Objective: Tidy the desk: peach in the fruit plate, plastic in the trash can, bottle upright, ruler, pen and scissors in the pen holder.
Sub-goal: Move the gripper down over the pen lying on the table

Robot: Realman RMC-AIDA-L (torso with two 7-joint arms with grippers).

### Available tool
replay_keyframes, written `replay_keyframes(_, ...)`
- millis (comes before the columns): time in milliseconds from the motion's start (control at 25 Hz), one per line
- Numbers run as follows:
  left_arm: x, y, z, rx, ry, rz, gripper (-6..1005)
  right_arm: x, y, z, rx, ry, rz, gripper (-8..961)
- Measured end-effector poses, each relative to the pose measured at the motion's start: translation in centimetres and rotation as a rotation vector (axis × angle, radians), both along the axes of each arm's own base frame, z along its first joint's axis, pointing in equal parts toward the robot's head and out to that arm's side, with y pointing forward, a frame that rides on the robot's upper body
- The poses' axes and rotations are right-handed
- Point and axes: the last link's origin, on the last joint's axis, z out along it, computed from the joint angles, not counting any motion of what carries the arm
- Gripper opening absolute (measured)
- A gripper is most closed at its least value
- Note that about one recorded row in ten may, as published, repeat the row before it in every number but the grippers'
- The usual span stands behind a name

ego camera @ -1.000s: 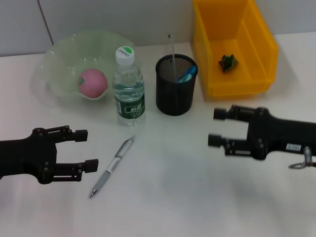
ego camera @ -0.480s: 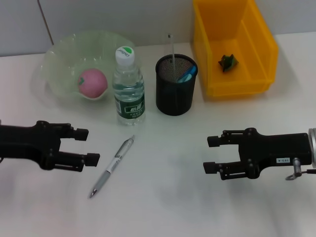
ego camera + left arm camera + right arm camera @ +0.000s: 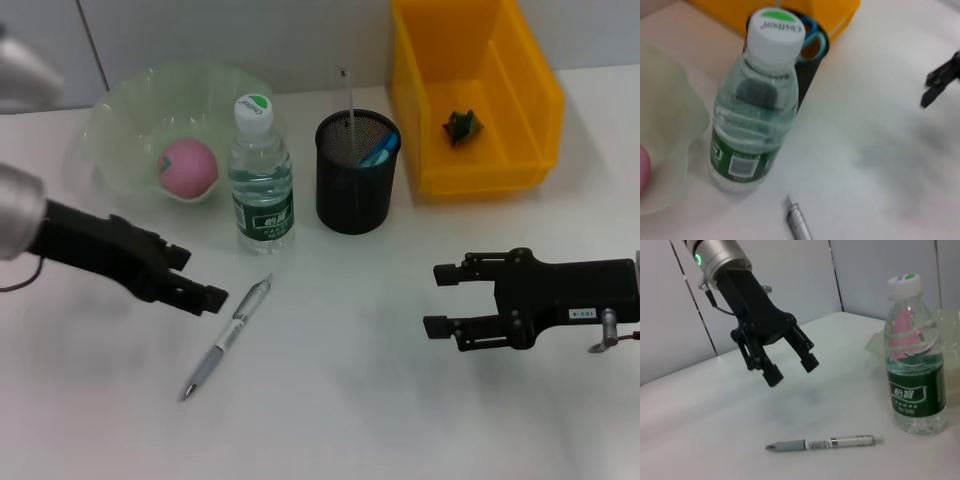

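1. The left end effector point(image 3: 198, 278) hangs spread just above the pen's point(image 3: 227, 338) upper end, holding nothing.
2. The pen lies flat on the worktop point(image 3: 340, 400), near the upright bottle point(image 3: 261, 180).
3. The right end effector point(image 3: 442, 300) hovers spread and empty, well apart from the pen.

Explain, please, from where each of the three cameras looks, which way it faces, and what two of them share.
Head view: from the robot's head, forward and down at the desk; both arms show, left gripper by the pen, right gripper open.
Left wrist view: from the left arm, down at the bottle and pen holder; none of its own jaws show, only the right gripper far off.
Right wrist view: from the right arm, low across the desk toward the open left gripper above the pen.
Shared: both wrist views show the bottle and the pen.
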Motion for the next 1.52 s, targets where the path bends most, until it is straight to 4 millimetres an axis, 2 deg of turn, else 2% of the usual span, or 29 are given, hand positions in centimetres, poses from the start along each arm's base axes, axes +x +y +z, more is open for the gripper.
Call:
replay_keyframes(160, 1.5, 0.2, -2.0, -0.018, 0.159, 0.010, 841, 0.1, 0.2, 0.3, 0.001, -0.019, 0.000, 758)
replay_keyframes(520, 2.5, 0.2, -4.6, -0.008, 0.297, 0.019, 840, 0.1, 0.3, 0.5, 0.003, -0.038, 0.007, 759)
replay_keyframes(840, 2.6, -0.1, -6.1, 0.014, 0.382, 0.037, 840, 0.2, 0.2, 0.4, -0.007, -0.053, 0.008, 758)
replay_keyframes(1520, 2.5, -0.5, -7.4, -0.001, 0.392, 0.061, 826, 0.2, -0.1, -0.2, -0.029, -0.072, 0.028, 758)
